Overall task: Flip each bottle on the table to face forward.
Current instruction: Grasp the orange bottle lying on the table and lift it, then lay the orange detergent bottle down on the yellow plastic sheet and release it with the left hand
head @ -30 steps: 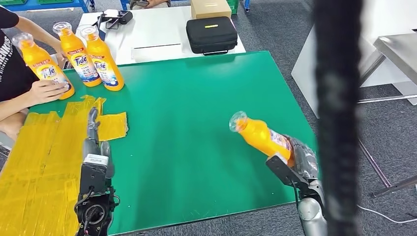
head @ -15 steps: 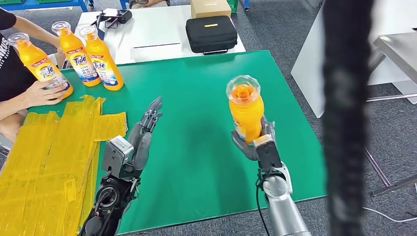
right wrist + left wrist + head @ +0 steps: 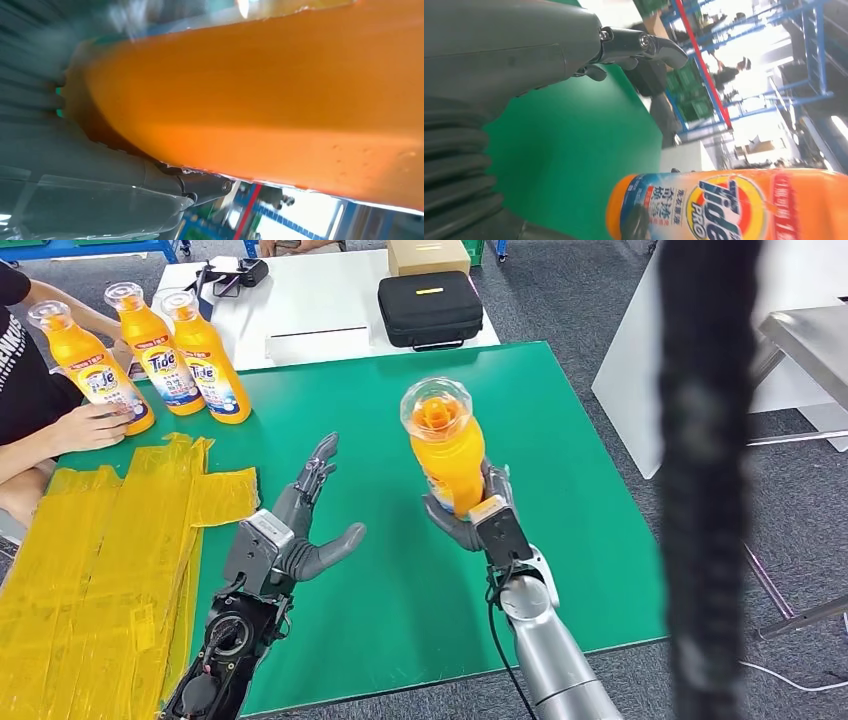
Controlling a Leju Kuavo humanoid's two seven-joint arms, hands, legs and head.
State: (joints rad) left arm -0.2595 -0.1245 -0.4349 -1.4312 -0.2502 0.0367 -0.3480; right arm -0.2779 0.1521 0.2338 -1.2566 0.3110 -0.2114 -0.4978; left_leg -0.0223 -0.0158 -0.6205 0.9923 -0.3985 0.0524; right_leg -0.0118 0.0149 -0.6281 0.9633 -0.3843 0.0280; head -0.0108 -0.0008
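Held bottle: orange bottle [image 3: 447, 445] with a clear cap, raised upright above the middle of the green tabletop [image 3: 400, 570], off its surface; its Tide label shows in the left wrist view [image 3: 724, 207].
Right hand: right hand [image 3: 470, 515] grasps the lower body of the held bottle, fingers wrapped round it; the right wrist view shows plain orange plastic [image 3: 280, 95] against the thumb.
Left hand: left hand [image 3: 300, 525] is released and holds nothing, fingers spread and thumb out, hovering over the tabletop just beside the held bottle, apart from it.
Standing bottles: two orange bottles [image 3: 185, 355] stand upright together near the far left corner of the tabletop, labels toward the robot.
Person: a person's hand [image 3: 90, 425] at the left edge rests on a third bottle [image 3: 92, 368], upright.
Yellow sheets: yellow sheets [image 3: 100, 540] cover the left part of the tabletop.
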